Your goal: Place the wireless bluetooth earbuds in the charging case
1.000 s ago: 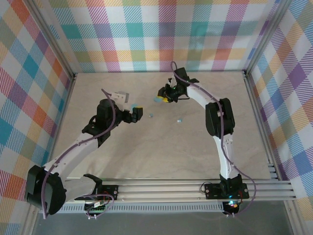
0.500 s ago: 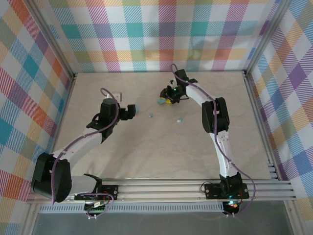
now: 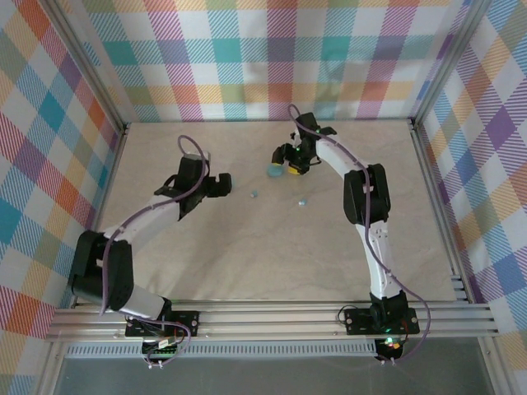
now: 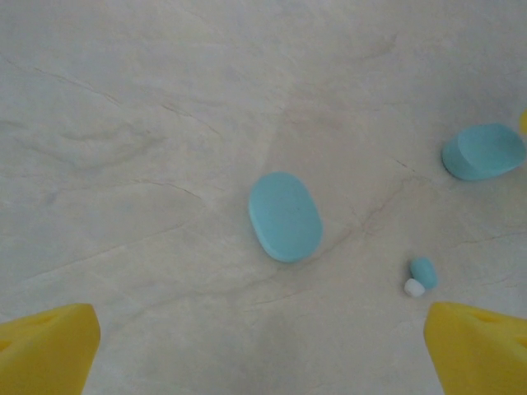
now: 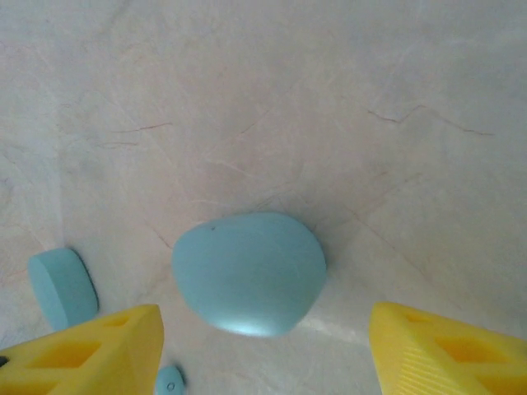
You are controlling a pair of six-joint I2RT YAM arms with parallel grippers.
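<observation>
Marble table (image 3: 247,255), teal case (image 5: 247,271) between right gripper (image 5: 265,333) fingers, untouched, gap both sides

Too small from above to tell shape: earbuds (image 3: 254,195), mere specks mid-table. Cropped by bottom edges in the wrist views: fingertips (image 4: 49,350) of left gripper (image 4: 263,358) and right gripper (image 5: 263,350); also one earbud (image 5: 170,382). Unidentifiable: yellow sliver (image 4: 524,123), cut by the frame.

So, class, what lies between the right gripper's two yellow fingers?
The teal oval case, resting on the table between the right gripper fingers, with space on each side. The right wrist view shows it.
</observation>
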